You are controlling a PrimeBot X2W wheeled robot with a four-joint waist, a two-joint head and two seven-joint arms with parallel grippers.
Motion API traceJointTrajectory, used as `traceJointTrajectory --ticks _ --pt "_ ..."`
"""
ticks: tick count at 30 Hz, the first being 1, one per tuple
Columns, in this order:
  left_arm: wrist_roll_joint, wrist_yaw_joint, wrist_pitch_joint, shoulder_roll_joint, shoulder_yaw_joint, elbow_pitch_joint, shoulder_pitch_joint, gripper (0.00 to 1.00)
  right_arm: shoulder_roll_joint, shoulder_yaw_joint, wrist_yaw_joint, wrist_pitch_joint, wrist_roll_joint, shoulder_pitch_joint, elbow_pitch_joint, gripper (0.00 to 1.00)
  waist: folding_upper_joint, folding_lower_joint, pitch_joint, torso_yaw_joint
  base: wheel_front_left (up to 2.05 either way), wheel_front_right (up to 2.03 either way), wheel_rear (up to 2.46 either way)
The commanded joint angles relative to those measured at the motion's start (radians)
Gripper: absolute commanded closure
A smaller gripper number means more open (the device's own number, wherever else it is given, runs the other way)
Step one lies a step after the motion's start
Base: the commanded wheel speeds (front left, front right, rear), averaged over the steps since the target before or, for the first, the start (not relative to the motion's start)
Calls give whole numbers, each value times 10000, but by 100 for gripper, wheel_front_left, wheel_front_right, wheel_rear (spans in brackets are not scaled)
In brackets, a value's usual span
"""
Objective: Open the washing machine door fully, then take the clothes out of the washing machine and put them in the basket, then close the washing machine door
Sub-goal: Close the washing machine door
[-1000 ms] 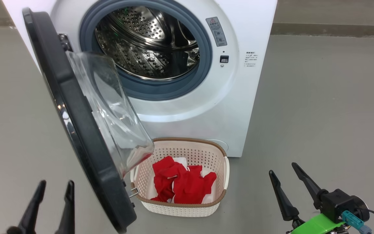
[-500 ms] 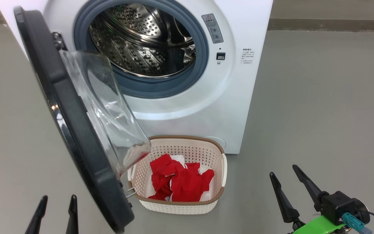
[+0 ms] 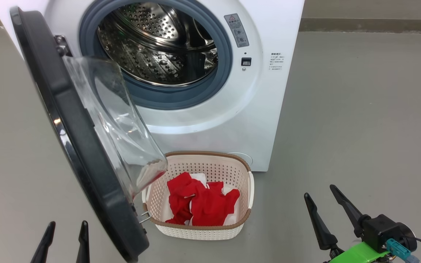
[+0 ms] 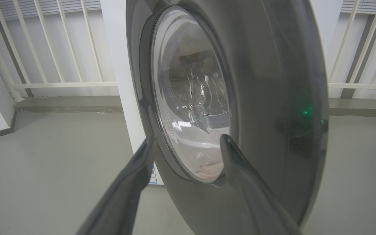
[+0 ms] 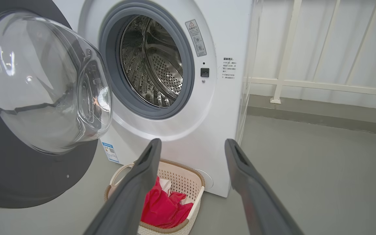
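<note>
a: what has changed on the far left?
b: the whole head view has slid, so the camera has moved, not the things. against that, the left hand (image 3: 68, 223) sits lower in the view than a second ago, with its fingers apart and nothing in them. its wrist view faces the outer side of the washing machine door (image 3: 75, 135), near it but not touching.
a: and the door?
b: it's swung wide out to the left, as it was. behind it the washing machine (image 3: 232, 120) shows a bare steel drum (image 3: 152, 44), and i see no red in there.
a: so the clothes are out?
b: yes, the clothes (image 3: 203, 204) lie in the basket (image 3: 203, 155), on the floor (image 3: 360, 109) just in front of the machine.
a: far right?
b: the right hand (image 3: 319, 190) hovers low, fingers apart and empty, well apart from the basket.
a: meaning?
b: i judge the unloading done, with only the door left to close. the left hand looks better placed to push it.
</note>
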State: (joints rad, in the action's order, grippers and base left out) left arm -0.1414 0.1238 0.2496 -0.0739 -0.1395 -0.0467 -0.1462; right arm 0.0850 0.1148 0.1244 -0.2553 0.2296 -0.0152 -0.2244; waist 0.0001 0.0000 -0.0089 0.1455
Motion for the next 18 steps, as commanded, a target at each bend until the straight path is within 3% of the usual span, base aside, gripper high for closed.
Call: traceJointTrajectory --ticks 1,7,8,9,10,13,18 --pt "88 40 121 -32 -386 185 312 0 42 196 63 -65 69 368 265 0 -1 0 -5 -11 0 0 0" --pt "299 28 122 23 -413 68 302 0 64 178 63 -65 79 349 248 0 -1 0 -34 -60 0 0 0" --pt "285 -34 122 48 -472 3 312 5 64 175 63 -65 78 347 247 0 -1 0 -36 -68 0 0 0" --pt "247 -114 122 74 -543 -11 364 48 63 174 63 -65 79 343 246 0 -1 0 -40 -73 0 0 0" --pt "123 -220 122 106 -642 -30 437 100 63 172 63 -65 78 339 246 0 -1 0 -37 -73 0 0 0" --pt "-770 -373 122 189 -861 -274 777 100 71 163 63 -65 79 314 253 0 -1 0 -36 -42 0 0 0" --pt "-3956 -534 -479 231 -1147 -412 1749 100 91 191 63 -65 67 310 239 0 -1 0 -31 -12 0 0 0"
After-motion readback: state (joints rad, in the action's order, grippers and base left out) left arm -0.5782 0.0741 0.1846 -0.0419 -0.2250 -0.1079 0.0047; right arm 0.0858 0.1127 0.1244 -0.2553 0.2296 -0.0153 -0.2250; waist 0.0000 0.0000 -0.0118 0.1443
